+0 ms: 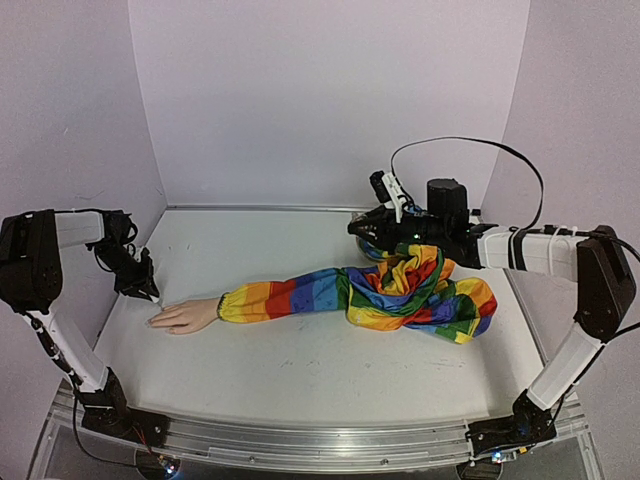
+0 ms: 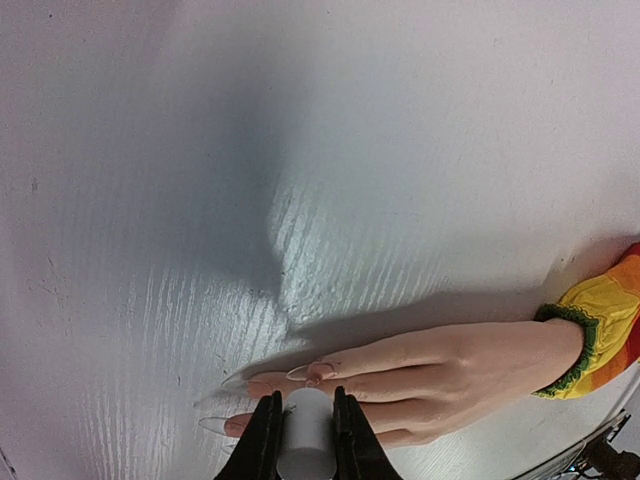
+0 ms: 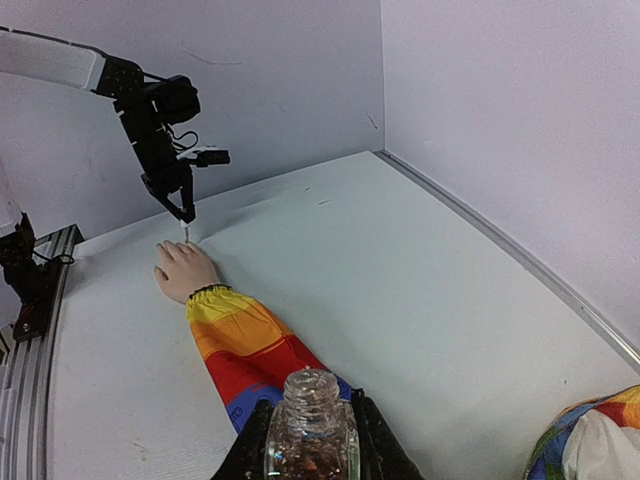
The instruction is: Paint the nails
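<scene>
The pale mannequin hand [image 1: 185, 316] lies flat on the white table, ending a rainbow-striped sleeve [image 1: 300, 295]. Its long clear nails [image 2: 305, 372] point left in the left wrist view. My left gripper [image 2: 303, 405] is shut on a white cylindrical brush handle [image 2: 305, 440], held upright just over the fingertips; the brush tip is hidden under it. It also shows in the top view [image 1: 148, 288] and the right wrist view [image 3: 186, 215]. My right gripper [image 3: 310, 412] is shut on an open clear glass bottle [image 3: 310, 445] of glittery polish, above the sleeve's bundled end [image 1: 420, 290].
Walls enclose the table at the back, left and right. A metal rail [image 1: 300, 445] runs along the near edge. A black cable [image 1: 470, 145] loops above the right arm. White stuffing [image 3: 600, 450] shows in the bundled sleeve.
</scene>
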### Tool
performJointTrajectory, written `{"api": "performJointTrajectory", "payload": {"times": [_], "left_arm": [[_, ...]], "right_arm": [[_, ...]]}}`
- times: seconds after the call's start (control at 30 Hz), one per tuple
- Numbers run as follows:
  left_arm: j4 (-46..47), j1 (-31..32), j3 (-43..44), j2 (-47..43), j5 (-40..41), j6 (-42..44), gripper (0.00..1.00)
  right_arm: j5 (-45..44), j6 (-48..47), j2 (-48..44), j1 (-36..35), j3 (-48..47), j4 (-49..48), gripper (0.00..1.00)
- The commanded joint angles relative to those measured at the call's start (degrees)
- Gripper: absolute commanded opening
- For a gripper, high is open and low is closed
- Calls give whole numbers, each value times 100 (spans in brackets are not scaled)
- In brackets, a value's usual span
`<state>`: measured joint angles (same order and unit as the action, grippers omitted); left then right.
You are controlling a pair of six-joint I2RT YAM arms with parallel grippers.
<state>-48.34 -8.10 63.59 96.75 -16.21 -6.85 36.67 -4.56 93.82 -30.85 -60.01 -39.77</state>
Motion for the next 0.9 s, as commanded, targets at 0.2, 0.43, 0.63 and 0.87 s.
{"api": "performJointTrajectory", "payload": {"times": [0.2, 0.43, 0.63, 0.87], "left_arm": [[74, -43, 30, 45, 106, 123, 0], [68, -51, 35, 55, 180, 136, 0], [48, -47, 26, 63, 163, 140, 0], [37, -45, 17, 75, 202, 149, 0]], "right_arm": [[174, -32, 41, 27, -319, -191, 0], [174, -28, 31, 27, -297, -181, 0], [166, -28, 5, 24, -301, -174, 0], [175, -30, 5, 26, -310, -163, 0]]}}
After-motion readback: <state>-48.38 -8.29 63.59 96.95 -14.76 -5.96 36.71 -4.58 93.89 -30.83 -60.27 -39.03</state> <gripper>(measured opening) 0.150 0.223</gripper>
